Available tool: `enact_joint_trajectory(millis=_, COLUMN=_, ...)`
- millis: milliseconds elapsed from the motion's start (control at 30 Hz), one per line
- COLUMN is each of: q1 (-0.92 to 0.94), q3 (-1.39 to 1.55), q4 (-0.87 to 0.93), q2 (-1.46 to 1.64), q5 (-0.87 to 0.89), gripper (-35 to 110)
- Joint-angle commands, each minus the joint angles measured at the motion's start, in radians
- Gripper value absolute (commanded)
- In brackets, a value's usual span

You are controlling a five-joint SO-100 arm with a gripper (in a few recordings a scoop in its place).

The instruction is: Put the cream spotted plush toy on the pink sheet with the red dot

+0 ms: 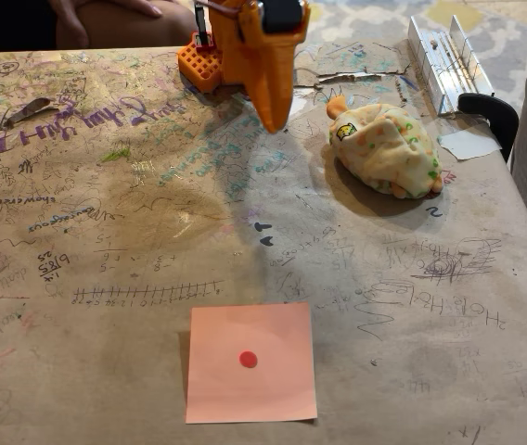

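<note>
The table (pixel 134 232), covered in brown paper thick with scribbles, doodles and tally marks, carries everything in this fixed view, and judging by how things lie on it the task has barely begun. The orange arm (pixel 245 42) hangs over the far middle of the table, its jaws (pixel 271 119) coming down to a single orange point in the air above the paper; they look pressed together with nothing between them, though the angle hides any narrow gap. The cream spotted plush toy (pixel 389 148) lies on the table toward the far right, a soft lump with orange and green spots, a small yellow patch facing the arm and an orange nub poking out at its upper left. It sits just to the right of the jaws and below them, apart from them, so no grasp has been made. The pink sheet with the red dot (pixel 250 362) lies flat near the front edge, a little left of the toy's line and well apart from it, with its dot (pixel 248 359) fully uncovered. Beyond the toy a metal bracket (pixel 449 60) rests at the far right corner, with a small white paper scrap (pixel 470 142) just below it. Everything is left to do: reach the toy, grip it, carry it forward and set it on the sheet.
</note>
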Motion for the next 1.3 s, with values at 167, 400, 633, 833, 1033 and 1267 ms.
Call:
enact_joint_trajectory(millis=167, q1=-0.272, q3=-0.456, q4=0.209, q2=-0.440, q5=-0.310, gripper=22)
enact_joint_trajectory(millis=400, q1=-0.337, q3=-0.603, q4=0.242, q2=-0.882, q5=-0.466, gripper=29)
enact_joint_trajectory(millis=633, q1=-0.337, q3=-0.655, q4=0.156, q2=-1.127, q5=-0.563, gripper=31)
enact_joint_trajectory(millis=833, q1=-0.383, q3=-0.721, q4=0.123, q2=-1.244, q5=-0.617, gripper=31)
enact_joint_trajectory(millis=1033, q1=-0.471, q3=-0.815, q4=0.091, q2=-1.411, q5=-0.627, gripper=31)
enact_joint_trajectory(millis=1267, q1=-0.502, q3=-0.795, q4=-0.006, q2=-1.537, q5=-0.611, gripper=31)
